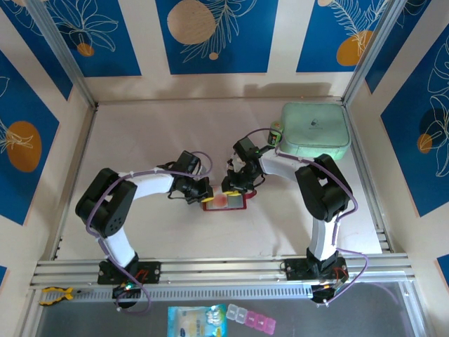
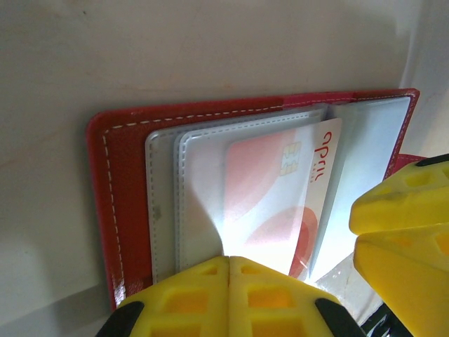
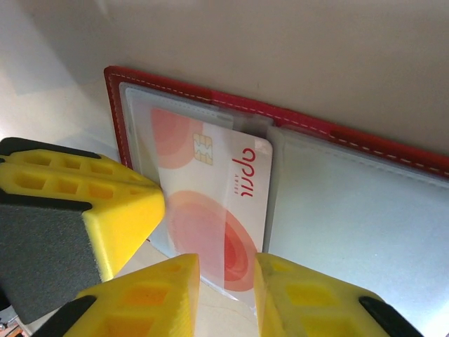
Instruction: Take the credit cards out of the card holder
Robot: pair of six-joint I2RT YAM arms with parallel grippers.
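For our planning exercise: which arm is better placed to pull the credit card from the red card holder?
Right. The right tool straddles the credit card's protruding edge; the left tool is shut at the card holder's clear pockets.

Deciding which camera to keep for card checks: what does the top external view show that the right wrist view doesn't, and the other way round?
Top external: the left arm and right arm from base to wrist, and the mint green case at the back right of the table. Right wrist: the credit card with its chip and red circles, tucked in a clear pocket, its near end seen between the left gripper and the right gripper's parted jaws. Both: the open red card holder with the left gripper at its left end.
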